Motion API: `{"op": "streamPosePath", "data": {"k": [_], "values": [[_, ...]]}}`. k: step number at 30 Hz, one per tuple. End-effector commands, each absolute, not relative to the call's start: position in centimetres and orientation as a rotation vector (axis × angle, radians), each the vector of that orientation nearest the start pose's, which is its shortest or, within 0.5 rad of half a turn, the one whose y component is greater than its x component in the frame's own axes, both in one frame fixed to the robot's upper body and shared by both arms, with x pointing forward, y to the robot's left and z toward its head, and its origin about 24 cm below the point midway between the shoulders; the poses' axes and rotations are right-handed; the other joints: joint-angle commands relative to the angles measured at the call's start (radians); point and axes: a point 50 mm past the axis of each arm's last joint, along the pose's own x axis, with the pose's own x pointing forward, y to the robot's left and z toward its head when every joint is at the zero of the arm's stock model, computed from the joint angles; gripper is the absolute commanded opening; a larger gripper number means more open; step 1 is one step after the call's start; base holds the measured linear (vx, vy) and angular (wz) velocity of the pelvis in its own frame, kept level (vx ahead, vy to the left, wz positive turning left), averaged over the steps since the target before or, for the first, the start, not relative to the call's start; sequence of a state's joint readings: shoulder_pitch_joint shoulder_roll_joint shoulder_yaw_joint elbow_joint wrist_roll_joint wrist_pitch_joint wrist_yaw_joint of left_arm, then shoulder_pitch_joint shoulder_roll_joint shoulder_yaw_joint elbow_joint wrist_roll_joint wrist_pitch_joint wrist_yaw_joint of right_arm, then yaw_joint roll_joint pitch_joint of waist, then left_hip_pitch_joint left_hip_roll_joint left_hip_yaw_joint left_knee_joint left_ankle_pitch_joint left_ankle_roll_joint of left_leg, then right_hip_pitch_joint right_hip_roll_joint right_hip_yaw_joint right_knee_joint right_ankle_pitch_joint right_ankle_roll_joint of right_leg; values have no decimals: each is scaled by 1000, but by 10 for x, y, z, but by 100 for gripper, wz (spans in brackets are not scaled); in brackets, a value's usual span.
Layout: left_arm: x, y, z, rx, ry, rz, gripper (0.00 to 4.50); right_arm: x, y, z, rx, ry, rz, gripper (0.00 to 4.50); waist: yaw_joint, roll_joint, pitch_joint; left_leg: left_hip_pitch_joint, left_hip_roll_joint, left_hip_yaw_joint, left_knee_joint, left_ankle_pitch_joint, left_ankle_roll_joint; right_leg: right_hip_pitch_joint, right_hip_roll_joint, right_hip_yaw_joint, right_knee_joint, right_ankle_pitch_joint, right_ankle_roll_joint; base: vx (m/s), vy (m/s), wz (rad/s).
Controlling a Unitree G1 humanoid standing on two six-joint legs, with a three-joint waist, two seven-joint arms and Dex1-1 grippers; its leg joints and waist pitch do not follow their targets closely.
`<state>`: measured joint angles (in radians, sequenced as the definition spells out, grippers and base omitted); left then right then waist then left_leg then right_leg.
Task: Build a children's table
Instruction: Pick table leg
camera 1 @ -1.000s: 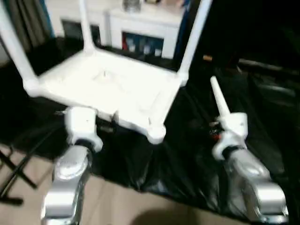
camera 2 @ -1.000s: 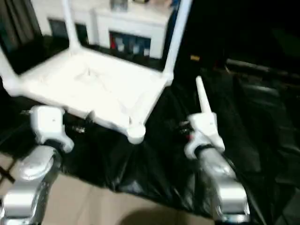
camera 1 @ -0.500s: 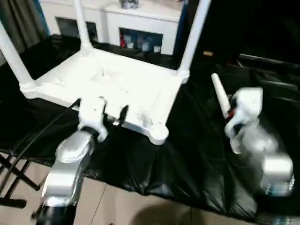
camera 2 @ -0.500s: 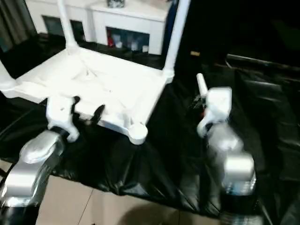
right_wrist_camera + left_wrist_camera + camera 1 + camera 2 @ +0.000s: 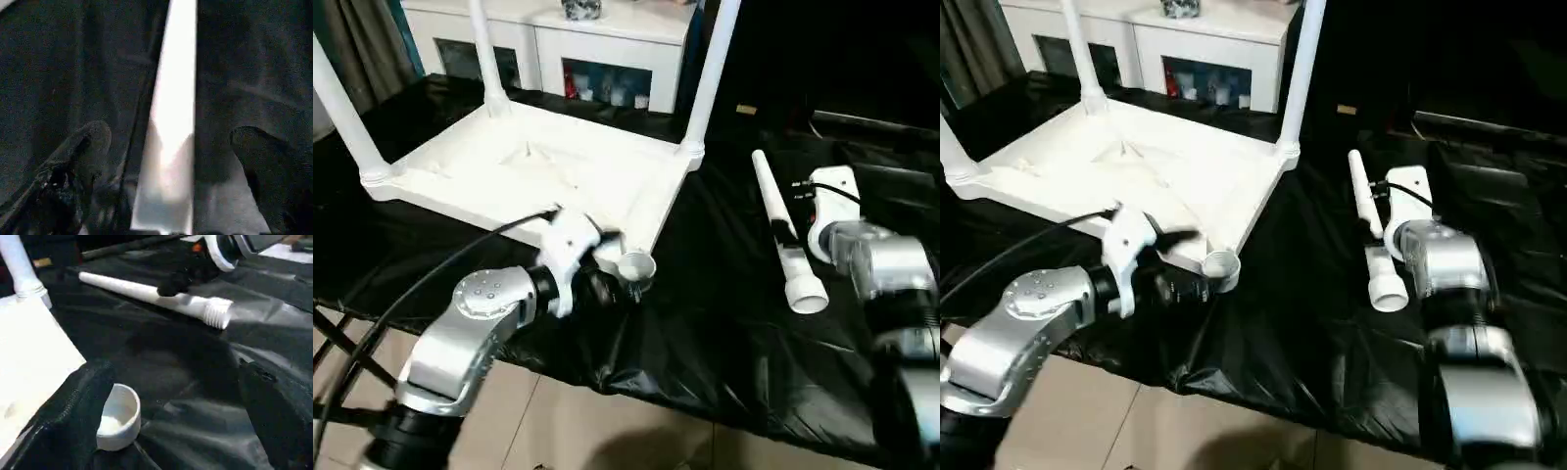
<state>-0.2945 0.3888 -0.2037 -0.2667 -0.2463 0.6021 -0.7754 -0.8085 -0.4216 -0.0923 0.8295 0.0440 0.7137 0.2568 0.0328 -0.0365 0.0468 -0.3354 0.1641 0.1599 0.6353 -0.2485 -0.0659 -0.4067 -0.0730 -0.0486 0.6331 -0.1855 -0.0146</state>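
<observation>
Right gripper (image 5: pixel 166 161) had its jaws wide apart, straddling the loose leg (image 5: pixel 783 235) without clamping it; right wrist view showed a black finger (image 5: pixel 80 152) on each side of the white tube with gaps both sides. Left gripper (image 5: pixel 171 406) also stood open, jaws apart and empty, flanking the empty corner socket (image 5: pixel 117 416) at the tabletop's near right corner.

Change over the last second: the right arm swung from upright beside the leg to bent over it, so the jaws now sat above the tube near its middle. The left arm moved from the tabletop's near edge across to the open socket corner. The head camera also shifted, so part of the picture shift is not the things moving. Leg itself looked unmoved on the black sheet (image 5: pixel 705 333). Judgement: both arms were lining up for the last leg, right to grasp, left to steady near the socket; grasp not yet made.

Tabletop (image 5: pixel 538 176) lay upside down on the sheeted surface, three legs (image 5: pixel 710 73) standing up in their sockets, the fourth lying to its right, well apart from the socket.

Views: left wrist view showed the leg's threaded thick end (image 5: pixel 217 313) and the hollow inside of the socket, which the eye views gave poorly. Eye views showed the three fitted legs and the white cabinet (image 5: pixel 607 49) behind.
</observation>
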Motion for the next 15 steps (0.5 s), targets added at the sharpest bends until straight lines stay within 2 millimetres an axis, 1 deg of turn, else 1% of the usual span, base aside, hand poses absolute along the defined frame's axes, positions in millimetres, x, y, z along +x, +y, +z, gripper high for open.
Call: {"op": "streamPosePath", "data": {"k": [1,2,3,4,5,6,7,8,9,10,11,12,13,14,15], "values": [[264,108,117,199,202,-1088,450,362,-253,73,-111,780,-11,450,-1,-17,-55,-14,42,-2,-77,-69,45,54,-57,40,-70,-190,-262,0,0,0],[264,108,117,199,202,-1088,450,362,-253,73,-111,780,-11,450,3,-11,-55,-13,43,-1,-77,-68,40,54,-60,40,-69,-196,-262,0,0,0],[263,108,119,197,200,-1097,450,361,-255,69,-90,821,-12,432,3,-18,-56,-12,46,2,-77,-62,37,53,-60,40,-67,-187,-265,0,0,0],[263,108,119,197,200,-1097,450,361,-255,69,-90,821,-12,420,4,-15,-56,-13,48,2,-77,-56,34,54,-61,40,-64,-178,-268,0,0,0],[262,107,119,196,200,-1100,450,360,-256,67,-80,834,-17,413,5,-15,-57,-15,48,3,-77,-39,33,55,-60,40,-61,-152,-267,0,0,0],[262,107,120,195,202,-1103,450,359,-256,66,-75,843,-16,410,5,-16,-59,-15,48,4,-75,-20,36,56,-61,40,-57,-123,-275,0,0,0],[261,107,120,195,203,-1103,450,359,-257,66,-73,845,-16,410,7,-17,-59,-16,47,4,-75,-11,40,56,-61,41,-57,-109,-278,0,0,0],[259,108,121,192,218,-1114,450,357,-257,62,-48,880,-1,387,6,-19,-62,-17,47,5,-73,9,49,57,-61,41,-51,-80,-290,0,0,0],[259,109,121,193,224,-1118,450,356,-258,60,-51,893,1,376,7,-20,-61,-19,46,7,-72,15,55,57,-61,41,-52,-72,-294,0,0,0],[259,109,121,193,224,-1118,450,356,-258,60,-51,893,1,369,9,-22,-63,-22,45,8,-70,34,67,58,-61,42,-49,-51,-302,0,0,0],[258,109,121,197,228,-1122,450,355,-259,59,-46,901,-1,365,12,-21,-65,-22,46,9,-68,55,79,56,-60,42,-47,-24,-306,0,0,0],[258,110,120,197,233,-1127,450,354,-260,57,-45,910,-2,356,11,-23,-65,-23,46,9,-67,64,85,56,-60,41,-46,-16,-309,0,0,0],[258,110,120,200,239,-1131,450,354,-261,56,-43,916,-2,343,11,-23,-62,-23,47,11,-68,54,90,53,-60,40,-48,-29,-314,0,0,0],[257,110,120,203,245,-1135,450,353,-262,55,-41,921,-3,332,13,-21,-59,-22,48,11,-69,29,85,51,-61,40,-53,-65,-310,0,0,0],[257,110,119,205,251,-1141,450,353,-262,54,-39,925,-3,332,13,-23,-59,-21,49,11,-69,18,81,51,-62,40,-54,-80,-308,0,0,0]]}}
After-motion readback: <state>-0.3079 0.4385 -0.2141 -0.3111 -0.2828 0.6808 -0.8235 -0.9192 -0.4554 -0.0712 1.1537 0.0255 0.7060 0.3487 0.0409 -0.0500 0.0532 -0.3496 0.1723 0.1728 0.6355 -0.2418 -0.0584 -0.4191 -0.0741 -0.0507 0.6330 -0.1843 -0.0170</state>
